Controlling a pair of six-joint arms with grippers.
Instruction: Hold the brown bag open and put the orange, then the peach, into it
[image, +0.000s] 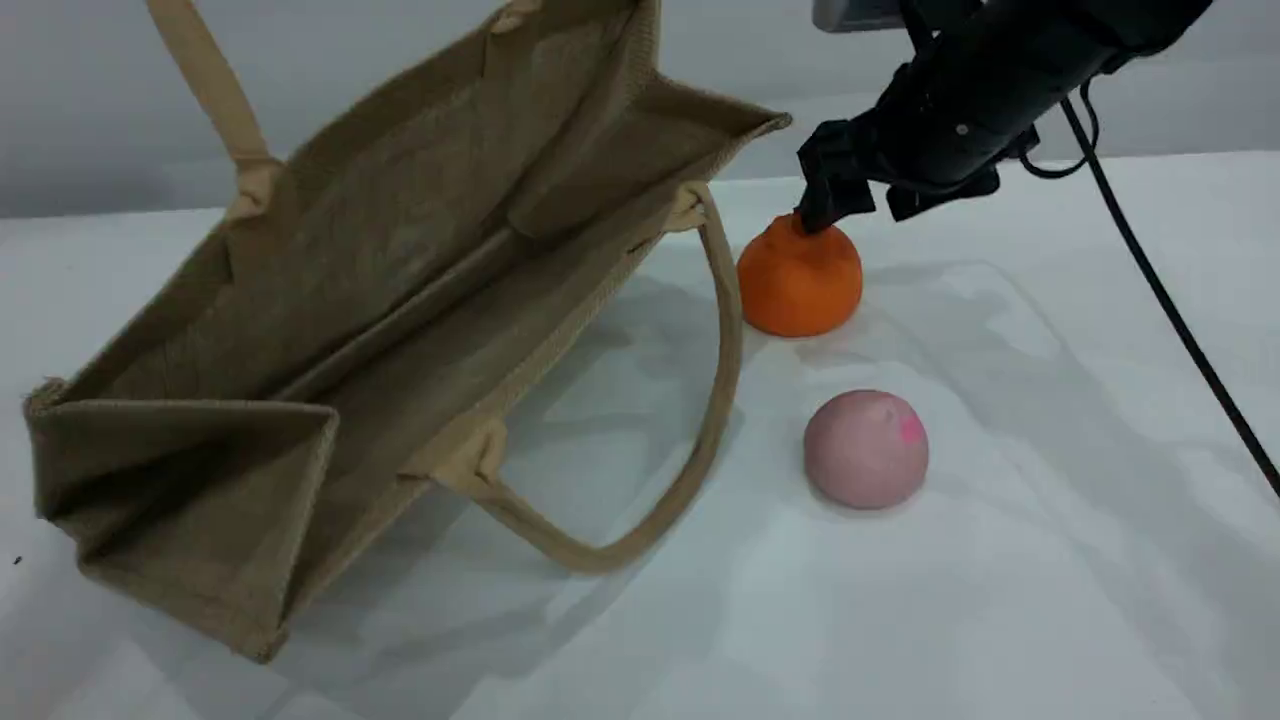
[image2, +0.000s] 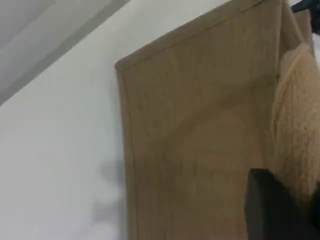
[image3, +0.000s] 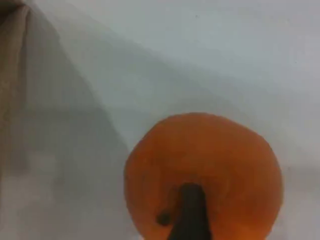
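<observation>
A: Where's your right gripper (image: 838, 205) rn?

B: You've got it right above the orange (image: 800, 280), coming in from the top-right of the scene view. One finger tip touches the knob on top of the fruit. In your right wrist view that dark fingertip (image3: 189, 212) sits across the orange's top, just beside the small dark stem.

A: Jaws?

B: Spread wide, nothing held. The orange sits on the white table (image: 1000, 600), not lifted.

A: And the left one?

B: You can't see the left gripper in the scene view. Your left wrist view shows only a dark tip (image2: 272, 205) at the bottom edge, up against a beige handle strap (image2: 295, 125). Jaws are nearly closed; it looks like they're clamped on that strap, but the pic is blurry, so I can't tell for sure.

A: Bag?

B: The brown bag (image: 300, 380) is on the left half of the table, tilted, mouth gaping toward you and to the right. The far handle (image: 215, 95) goes up out of the top edge of the frame. The near handle (image: 700, 440) droops in a loop onto the table, its upper end passing just beside the orange.

A: Peach?

B: The peach (image: 866, 450) rests on the table nearer the cam than the orange, apart from it, w/ a pink smudge on its upper right. It's just right of the drooping handle loop, not touching it.
</observation>
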